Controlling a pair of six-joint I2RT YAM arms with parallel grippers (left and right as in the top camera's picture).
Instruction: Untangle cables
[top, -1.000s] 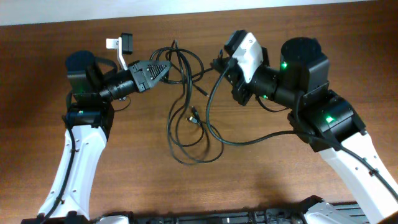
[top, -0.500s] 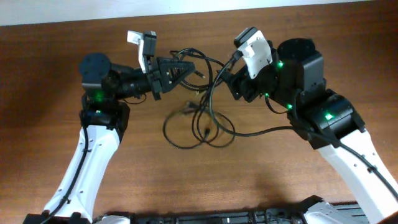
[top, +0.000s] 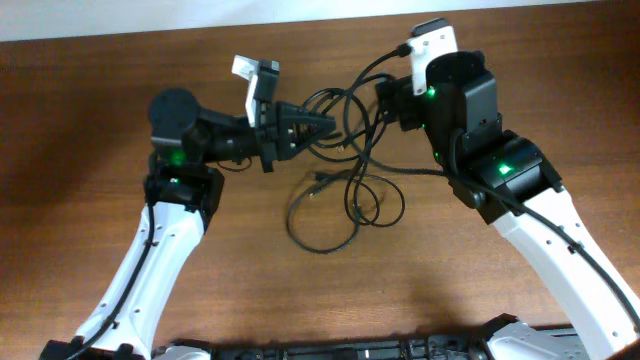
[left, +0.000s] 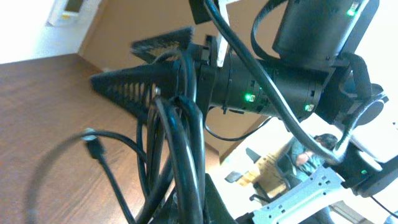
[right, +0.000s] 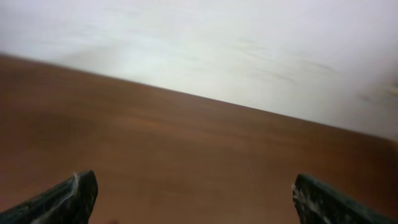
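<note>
The cables (top: 345, 205) are thin black cords lying in loose loops on the brown table (top: 80, 150), with a small plug end (top: 318, 182) at mid-table. Their upper strands rise to my left gripper (top: 318, 126), which points right and is shut on them. In the left wrist view the cables (left: 181, 143) run as a thick bundle up out of my left gripper (left: 208, 208). My right gripper (top: 392, 100) stands just right of the bundle. In its own view my right gripper (right: 199, 202) is wide open, with only bare table between its fingertips (right: 73, 198).
The right arm's black wrist (left: 280, 81) fills the left wrist view close behind the bundle. A thicker black cable (top: 375, 65) arcs from the right wrist camera (top: 432, 40). The table's far edge meets a white wall (right: 205, 50).
My right gripper opened, let go of the cable and swung toward the far edge. My left gripper carried its strands to the right, and the loops on the table shifted right.
</note>
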